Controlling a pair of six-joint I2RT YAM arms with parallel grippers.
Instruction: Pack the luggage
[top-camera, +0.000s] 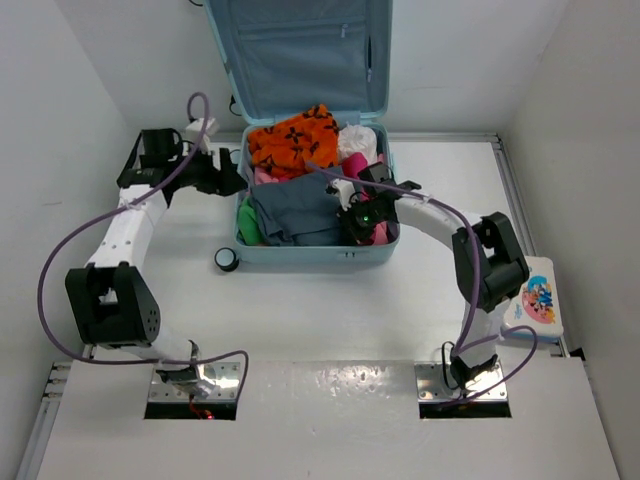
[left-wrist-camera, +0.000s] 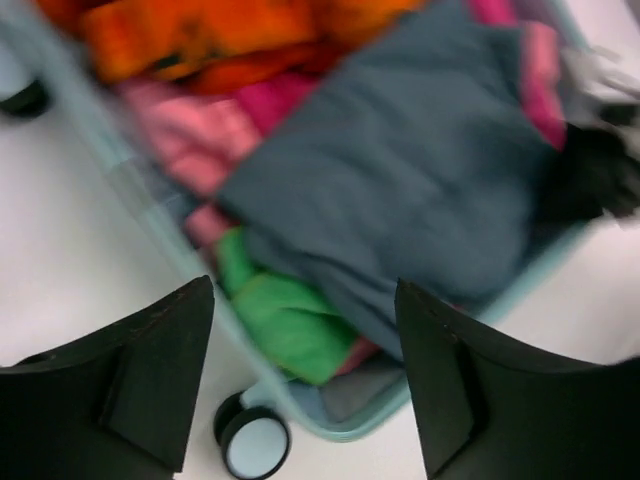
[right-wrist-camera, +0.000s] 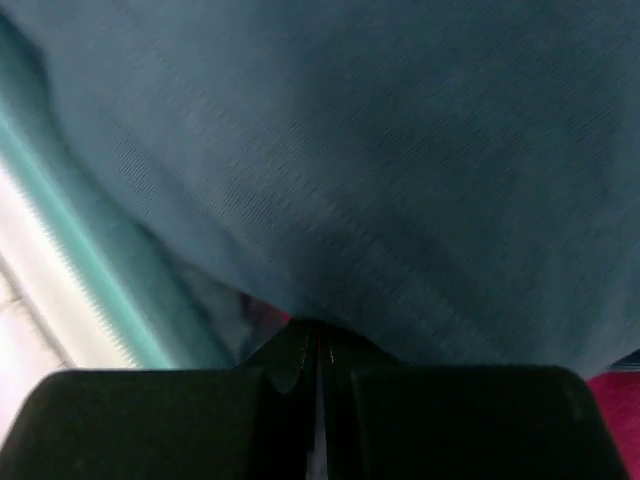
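Our right gripper (right-wrist-camera: 318, 335) has its fingers clenched together against the grey-blue cloth (right-wrist-camera: 350, 150); whether a fold is nipped we cannot tell. Our left gripper (left-wrist-camera: 302, 300) stands spread with nothing between its fingers, just outside the left wall of the luggage (top-camera: 300, 255). The luggage lies open at the far middle of the table (top-camera: 300, 320), lid upright and cut off by the top edge. Bare tabletop runs along its near and left sides; the right arm crosses its right rim. The left wrist view is blurred. We count one luggage, two wheels (left-wrist-camera: 255, 445), one orange garment (top-camera: 295, 140), one green (left-wrist-camera: 285, 320), and one small box (top-camera: 540, 295) at the table's right edge
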